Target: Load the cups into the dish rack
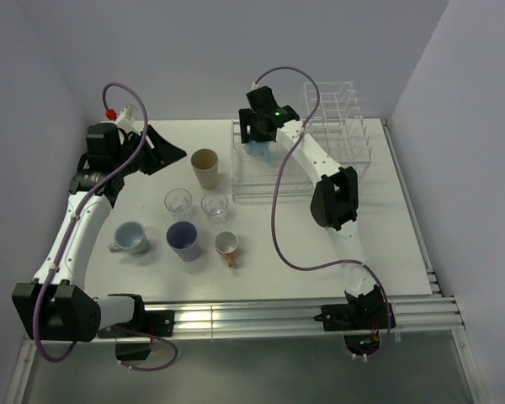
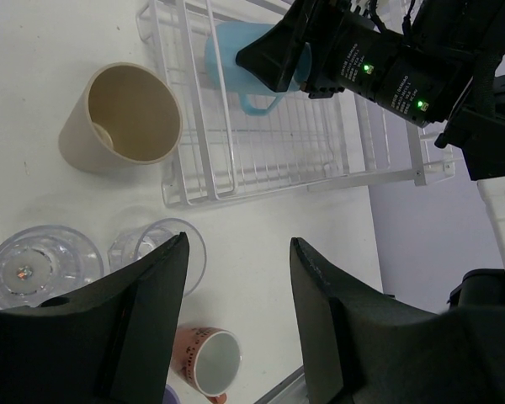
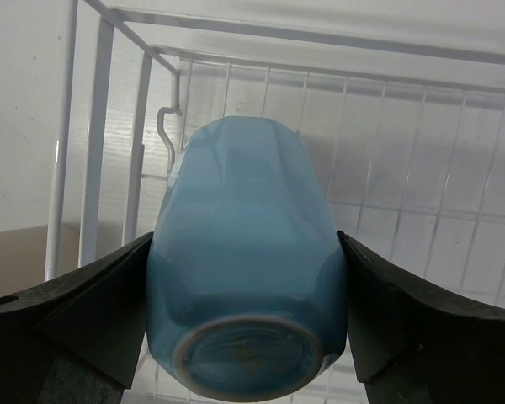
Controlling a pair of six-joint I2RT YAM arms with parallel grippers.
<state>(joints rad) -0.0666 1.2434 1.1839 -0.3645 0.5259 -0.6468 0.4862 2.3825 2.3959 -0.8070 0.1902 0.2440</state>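
My right gripper is shut on the light blue cup, one finger on each side. The cup is upside down, its base facing the wrist camera, over the low section of the clear dish rack. From above, that gripper and the cup are at the far left corner of the rack. My left gripper hangs open and empty above the table, left of the tan cup. Two clear glasses, a grey-blue mug, a purple cup and an orange-handled mug stand in front.
The rack's taller divider section is at the back right, near the right wall. The right arm's forearm stretches over the rack's front right edge. A metal rail runs along the table's near edge.
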